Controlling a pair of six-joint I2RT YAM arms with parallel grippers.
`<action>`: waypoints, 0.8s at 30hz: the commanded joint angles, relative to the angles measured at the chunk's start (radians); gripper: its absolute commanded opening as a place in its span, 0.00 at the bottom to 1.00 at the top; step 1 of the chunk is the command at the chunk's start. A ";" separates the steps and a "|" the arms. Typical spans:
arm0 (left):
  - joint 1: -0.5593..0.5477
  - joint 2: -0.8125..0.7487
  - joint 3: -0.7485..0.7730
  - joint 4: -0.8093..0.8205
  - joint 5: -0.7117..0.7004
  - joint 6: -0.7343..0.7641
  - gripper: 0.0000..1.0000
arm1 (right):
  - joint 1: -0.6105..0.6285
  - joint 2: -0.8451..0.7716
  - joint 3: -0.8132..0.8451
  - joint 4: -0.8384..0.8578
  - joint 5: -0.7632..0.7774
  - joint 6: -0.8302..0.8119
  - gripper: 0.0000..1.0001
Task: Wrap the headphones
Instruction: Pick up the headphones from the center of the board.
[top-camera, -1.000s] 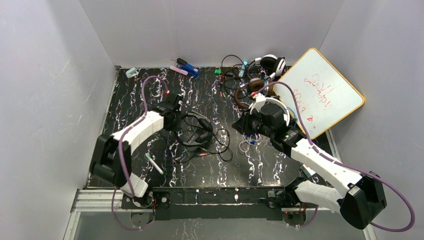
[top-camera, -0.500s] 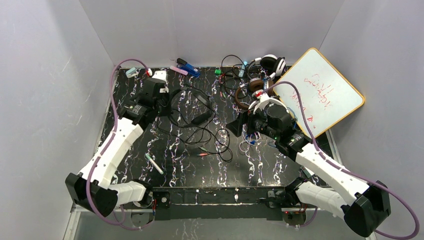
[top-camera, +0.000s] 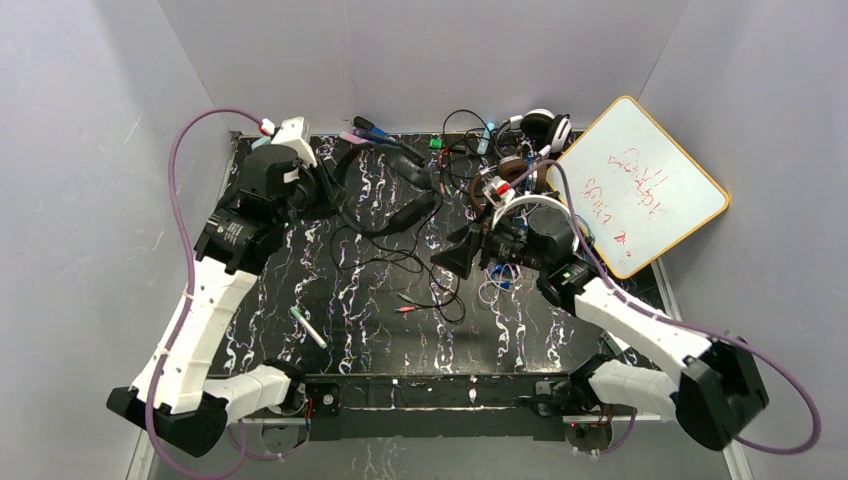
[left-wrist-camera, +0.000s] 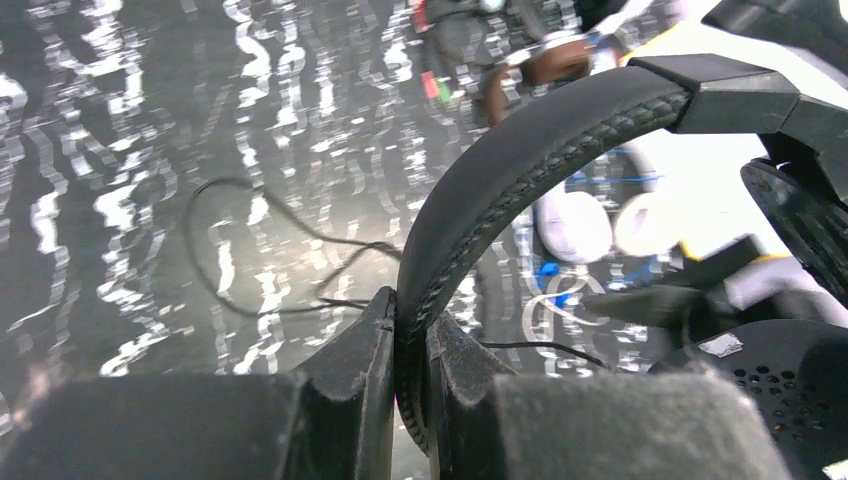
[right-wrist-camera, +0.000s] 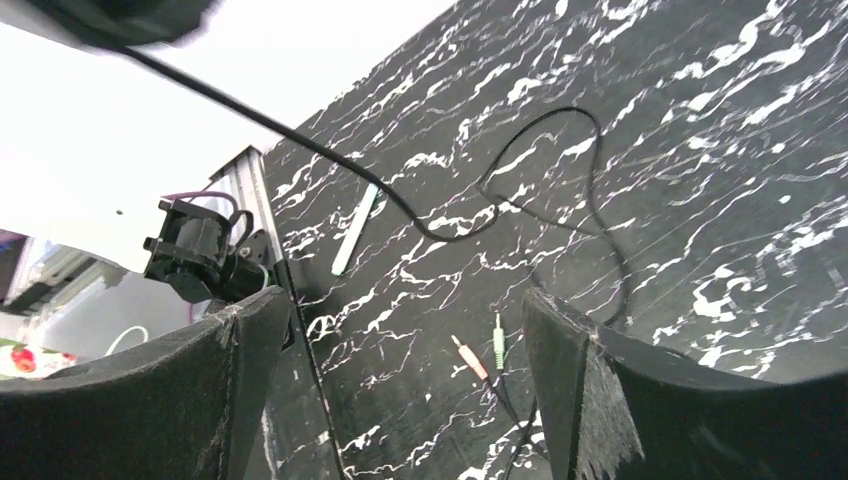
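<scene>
Black tabletop (top-camera: 330, 290) with white marbling, boxed in by plain grey walls (top-camera: 100, 200). Whiteboard (top-camera: 640, 185) with red scribble leans at the right edge of the frame.

Clutter along the upper edge: a blue tool (top-camera: 378, 138), a pink marker (top-camera: 357, 140) and a small green item (top-camera: 436, 143). A pen (top-camera: 308, 327) lies alone at lower left.

Brown-cupped headphones (top-camera: 510, 170) and a white-and-black headset (top-camera: 545, 125) sit tangled in cords at upper right. White headphones (top-camera: 520, 205) lie just below them, partly hidden by the right arm.

Left gripper (left-wrist-camera: 410, 340), upper left of the overhead view, is clamped on the padded band of the black headphones (left-wrist-camera: 530, 170). The headset hangs off the surface. Its cord (top-camera: 430, 290) trails down to the table centre, with jack plugs (right-wrist-camera: 480, 355) resting there.

Right gripper (right-wrist-camera: 405, 300), jaws spread wide, holds nothing. It hovers right of centre, near that cord.

A second ago the left arm was low at mid-table with the black headset on the surface; since then it has risen almost straight up, carrying the headset along. The right jaws were narrower then and have since spread and shifted left.
</scene>
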 joint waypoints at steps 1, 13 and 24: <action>0.000 0.029 0.109 0.063 0.209 -0.145 0.00 | -0.002 0.070 0.023 0.214 -0.072 0.082 0.93; 0.000 0.059 0.072 0.351 0.494 -0.503 0.00 | 0.012 0.217 0.053 0.430 -0.096 0.093 0.86; 0.000 0.049 0.034 0.428 0.533 -0.598 0.00 | 0.017 0.256 0.028 0.612 -0.090 0.191 0.68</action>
